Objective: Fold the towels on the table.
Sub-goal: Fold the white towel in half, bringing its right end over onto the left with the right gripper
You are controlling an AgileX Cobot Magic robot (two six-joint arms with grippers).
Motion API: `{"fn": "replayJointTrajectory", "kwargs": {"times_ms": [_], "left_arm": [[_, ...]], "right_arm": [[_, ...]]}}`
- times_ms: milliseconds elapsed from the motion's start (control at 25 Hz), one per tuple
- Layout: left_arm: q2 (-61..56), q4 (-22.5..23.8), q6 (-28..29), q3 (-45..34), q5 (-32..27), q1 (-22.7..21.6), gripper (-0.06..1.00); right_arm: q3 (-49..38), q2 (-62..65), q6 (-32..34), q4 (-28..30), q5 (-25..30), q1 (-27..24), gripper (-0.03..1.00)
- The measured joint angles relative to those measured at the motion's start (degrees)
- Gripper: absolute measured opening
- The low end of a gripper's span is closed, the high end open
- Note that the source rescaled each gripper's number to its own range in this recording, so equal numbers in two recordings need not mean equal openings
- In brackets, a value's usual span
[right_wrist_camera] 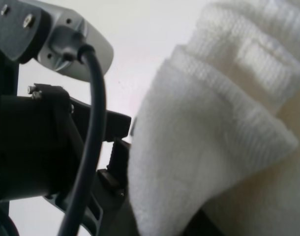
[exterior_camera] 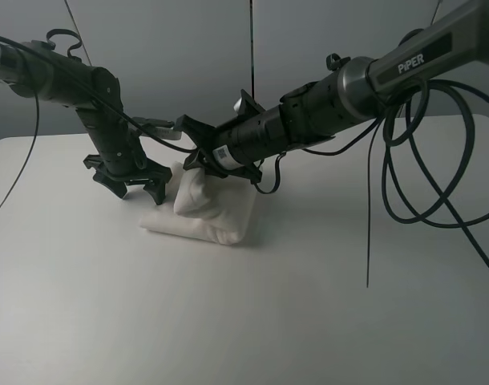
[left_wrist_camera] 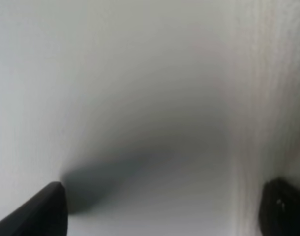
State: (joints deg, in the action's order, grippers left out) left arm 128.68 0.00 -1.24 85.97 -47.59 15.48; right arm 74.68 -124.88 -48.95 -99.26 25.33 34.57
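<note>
The white towel lies folded on the white table, left of centre. My right gripper reaches across from the right and is shut on a bunched part of the towel, held up above the rest. The right wrist view shows that raised terry cloth very close, and it hides the fingers. My left gripper is open and empty, low over the table at the towel's left edge. In the left wrist view its two dark fingertips stand wide apart, with the towel edge beside one of them.
Black cables hang in loops from the right arm over the right side of the table. The left arm's wrist and cable are close beside the raised towel in the right wrist view. A grey wall stands behind the table.
</note>
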Motion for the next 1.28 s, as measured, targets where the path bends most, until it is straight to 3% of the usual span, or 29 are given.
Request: {"fn": "replayJointTrajectory", "kwargs": {"times_ms": [920,1280], "left_arm": [[-0.09,-0.98,-1.83,0.0,-1.26,-0.27,0.99],[-2.17,1.85,-4.18,2.99,-9.0,-0.27,0.99]], "right_arm": [[3.29,-1.87,-0.6,-0.24,-1.32,2.0,0.03],[3.29,-2.44,-0.12,-0.24,-1.32,2.0,0.03]]}}
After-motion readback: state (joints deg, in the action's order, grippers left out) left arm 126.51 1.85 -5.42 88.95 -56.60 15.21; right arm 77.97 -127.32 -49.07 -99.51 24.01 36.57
